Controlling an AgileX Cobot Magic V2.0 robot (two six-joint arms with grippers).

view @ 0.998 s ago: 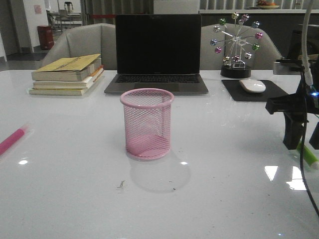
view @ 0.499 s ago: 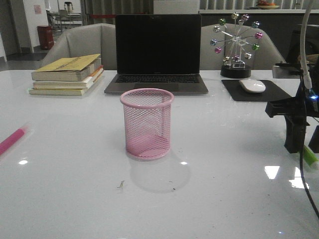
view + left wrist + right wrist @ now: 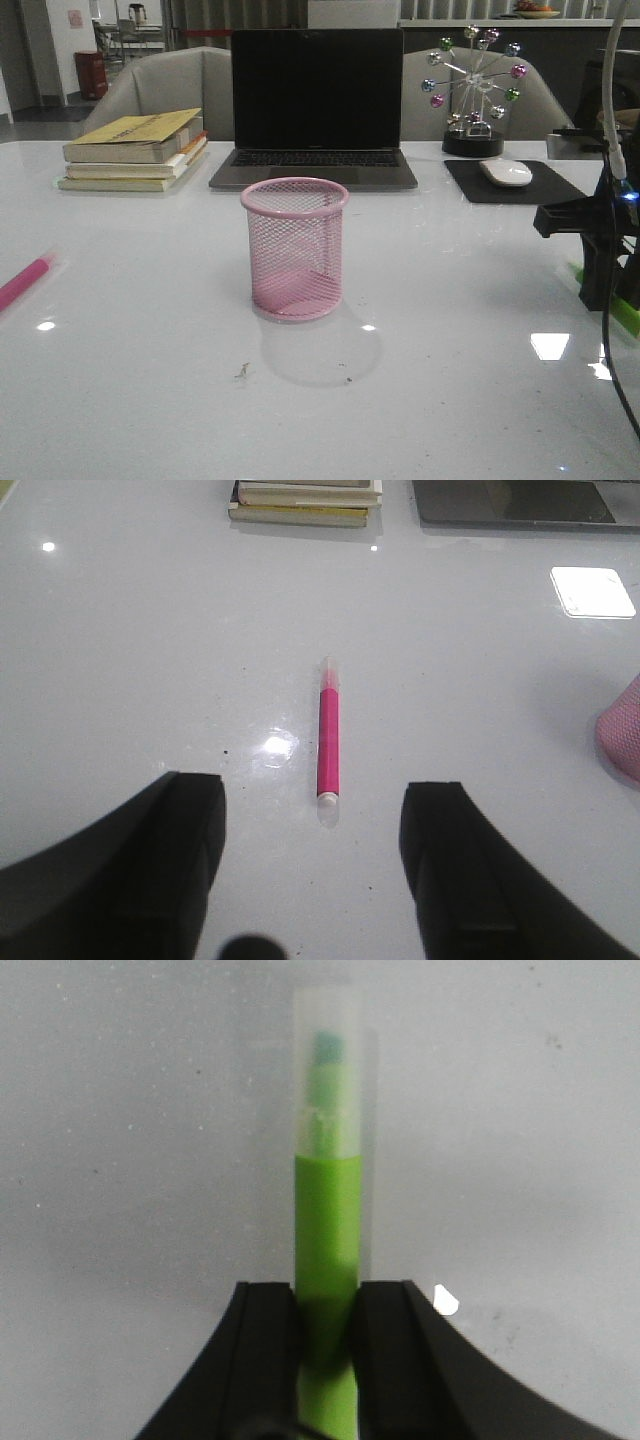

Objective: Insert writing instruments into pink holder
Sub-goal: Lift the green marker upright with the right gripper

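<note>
The pink holder (image 3: pixel 295 248) stands upright and empty in the middle of the white table, and an edge of the pink holder (image 3: pixel 622 735) shows in the left wrist view. The pink highlighter (image 3: pixel 24 281) lies flat at the table's left edge; in the left wrist view this pink highlighter (image 3: pixel 328 742) lies just ahead of my open left gripper (image 3: pixel 312 825), which hovers above it. At the far right, my right gripper (image 3: pixel 612 295) is down at the table. Its jaws are shut on the green highlighter (image 3: pixel 327 1222), whose translucent cap points away from the right gripper (image 3: pixel 325 1310). A green tip (image 3: pixel 625 318) pokes out beneath the fingers.
A stack of books (image 3: pixel 137 150) sits at the back left, an open laptop (image 3: pixel 316 108) behind the holder, and a mouse on a dark pad (image 3: pixel 508 175) beside a ferris-wheel ornament (image 3: pixel 474 90) at the back right. Cables hang by the right arm (image 3: pixel 612 120).
The right gripper has come down onto the green highlighter and its fingers have drawn together on it. The pink highlighter and holder have not moved.
</note>
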